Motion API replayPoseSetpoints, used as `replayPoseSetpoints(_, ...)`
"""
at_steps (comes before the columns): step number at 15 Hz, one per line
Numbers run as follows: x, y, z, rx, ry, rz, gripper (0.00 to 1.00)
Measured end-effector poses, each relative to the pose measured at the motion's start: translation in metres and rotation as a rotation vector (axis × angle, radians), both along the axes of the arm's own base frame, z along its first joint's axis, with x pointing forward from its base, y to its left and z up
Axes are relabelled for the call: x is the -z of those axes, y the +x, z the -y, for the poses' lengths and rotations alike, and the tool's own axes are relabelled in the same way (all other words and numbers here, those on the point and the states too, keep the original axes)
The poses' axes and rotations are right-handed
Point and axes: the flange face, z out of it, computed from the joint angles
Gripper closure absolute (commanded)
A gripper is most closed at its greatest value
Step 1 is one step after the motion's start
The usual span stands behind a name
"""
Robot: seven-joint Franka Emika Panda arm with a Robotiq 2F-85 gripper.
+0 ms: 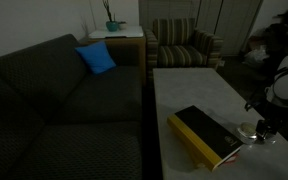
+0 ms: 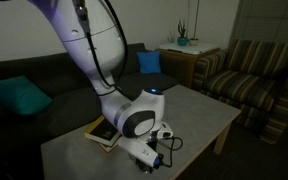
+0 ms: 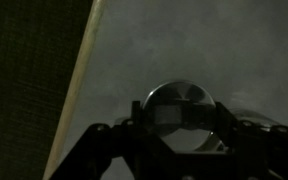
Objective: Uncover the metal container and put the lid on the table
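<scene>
In the wrist view a small round shiny lid (image 3: 180,103) sits between my gripper's (image 3: 181,122) two dark fingers, which touch its left and right sides. The pale grey table (image 3: 154,50) lies beneath. I cannot tell whether the lid still rests on the metal container; the container's body is hidden under it. In an exterior view the gripper (image 1: 267,122) hangs low over the table (image 1: 189,85) near its right front, with a small silvery round tin (image 1: 249,130) at its fingertips. In an exterior view the gripper (image 2: 156,156) is at the table's near edge.
A black-and-yellow book (image 1: 204,135) lies just beside the tin and shows in both exterior views (image 2: 102,130). A dark sofa (image 1: 54,100) with a blue cushion (image 1: 96,58) runs along the table. A striped armchair (image 1: 184,45) and a side table with a plant (image 1: 114,30) stand behind.
</scene>
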Motion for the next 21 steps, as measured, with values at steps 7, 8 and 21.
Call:
replayPoseSetpoints(7, 0.0, -0.019, 0.001, -0.193, 0.039, 0.105, 0.55)
replayPoseSetpoints(8, -0.002, -0.021, 0.001, -0.21, 0.044, 0.119, 0.55)
replayPoseSetpoints(21, -0.002, -0.052, 0.015, -0.297, 0.03, 0.096, 0.55)
